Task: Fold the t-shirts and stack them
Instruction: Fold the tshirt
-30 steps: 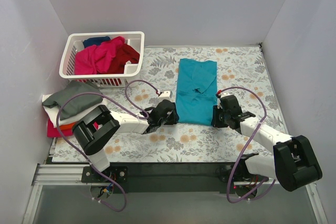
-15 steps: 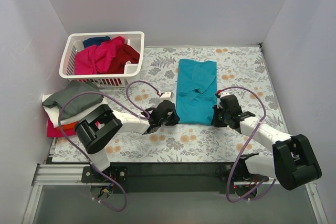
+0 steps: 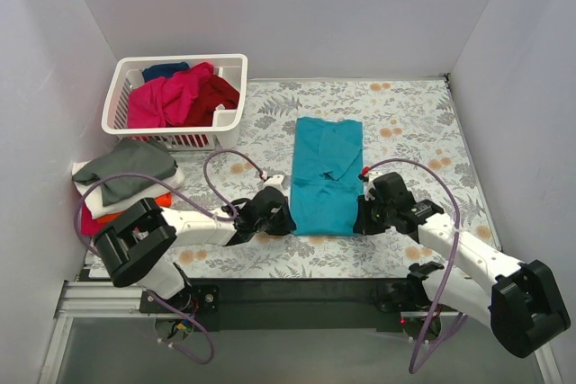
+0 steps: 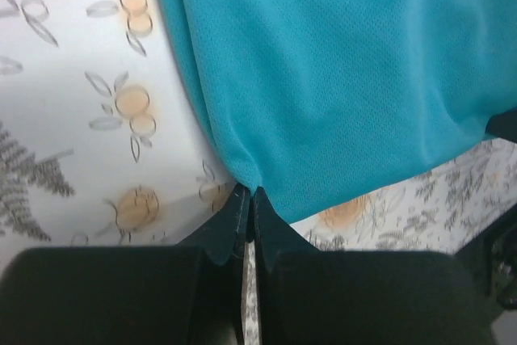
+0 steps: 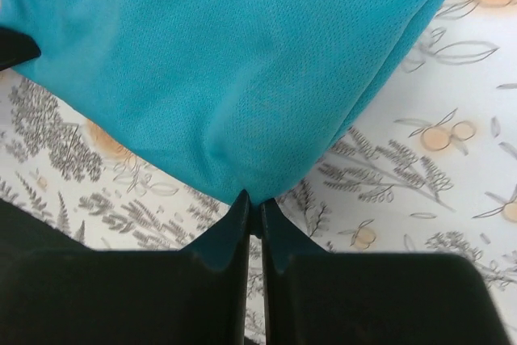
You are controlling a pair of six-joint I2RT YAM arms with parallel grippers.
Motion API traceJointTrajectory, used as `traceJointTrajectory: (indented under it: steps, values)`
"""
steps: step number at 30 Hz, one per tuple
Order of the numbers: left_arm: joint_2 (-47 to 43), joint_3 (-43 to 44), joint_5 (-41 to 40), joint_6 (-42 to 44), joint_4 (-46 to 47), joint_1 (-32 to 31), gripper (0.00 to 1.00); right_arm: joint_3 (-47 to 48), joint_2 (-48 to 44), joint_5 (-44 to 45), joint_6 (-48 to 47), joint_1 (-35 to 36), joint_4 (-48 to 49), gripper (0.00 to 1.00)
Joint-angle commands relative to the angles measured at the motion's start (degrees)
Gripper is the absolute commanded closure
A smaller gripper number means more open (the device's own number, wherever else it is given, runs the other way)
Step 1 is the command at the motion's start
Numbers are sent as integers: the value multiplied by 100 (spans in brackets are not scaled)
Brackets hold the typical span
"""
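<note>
Both arms at the near hem. The teal t-shirt (image 3: 326, 177) lies flat on the table (image 3: 414, 114), a narrow rectangle whose long axis runs straight away from the two tools toward the far wall. The left gripper (image 3: 277, 218) sits at the near left corner and the right gripper (image 3: 362, 215) at the near right corner, so the whole cloth extends ahead of them and between them.

In each wrist view the jaws are pressed together, with a pinch of teal hem caught at the fingertips. Neither arm is nearer, as both stand level along the short near edge.

Judged from this layout, the next fold would carry that near edge forward along the long axis onto the far half. The pile of folded shirts (image 3: 126, 182) lies well out beyond the left gripper's outer side.
</note>
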Motion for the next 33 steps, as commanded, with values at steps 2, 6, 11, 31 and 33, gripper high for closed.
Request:
traceJointTrajectory:
  steps: [2,6,11,31,33]
  values:
    - [-663,-321,601,-55,-717,-166,100,204,-343,-332,250,328,-841,99]
    - [-1147,-436,1041,-126,-1033,-271,100,485,-405,-447,286,662,-1403,99]
    - [-1578,-366,1709,-152,-1604,-385,100,714,-247,-780,154,978,-1967,99]
    - [-3247,-454,3521,-451,-2220,-474,100,1794,-290,-1783,-681,1287,-3716,99]
    - [-3380,-401,3442,-503,-2317,-474,100,1962,-335,-1722,-690,1287,-3883,99]
